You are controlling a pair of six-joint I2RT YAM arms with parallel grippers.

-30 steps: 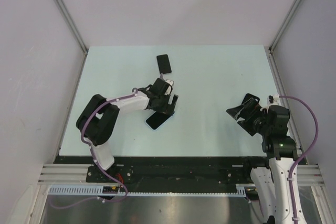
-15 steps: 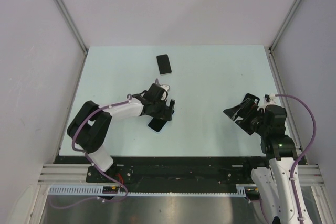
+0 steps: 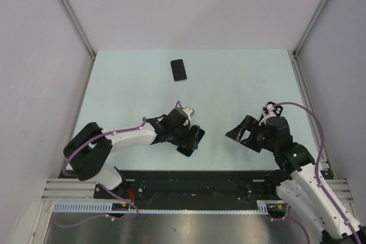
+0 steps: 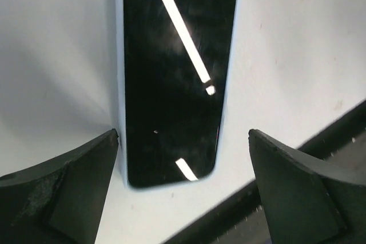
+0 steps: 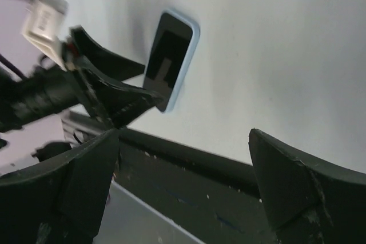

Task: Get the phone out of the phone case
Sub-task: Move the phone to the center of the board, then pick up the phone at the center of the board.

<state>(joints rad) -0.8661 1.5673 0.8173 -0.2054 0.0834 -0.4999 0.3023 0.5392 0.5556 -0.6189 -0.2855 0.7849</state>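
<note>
The phone in its light blue case (image 4: 174, 78) lies screen up on the table, close to the near edge. It also shows in the top view (image 3: 190, 143) and in the right wrist view (image 5: 171, 64). My left gripper (image 4: 183, 135) is open and straddles the phone's near end. Its left finger (image 4: 86, 170) is against the case's corner and the right finger (image 4: 286, 181) stands apart. My right gripper (image 3: 239, 132) is open and empty, hovering to the right of the phone and facing it. In its own view the right gripper (image 5: 183, 135) is over the table's front edge.
A second dark phone-shaped item (image 3: 179, 70) lies at the far middle of the pale table (image 3: 240, 84). The black front rail (image 3: 217, 178) runs just below the cased phone. Grey walls stand on three sides.
My left gripper has moved toward the near edge and to the right, and the cased phone has shifted with it. My right arm has swung left toward the phone.
</note>
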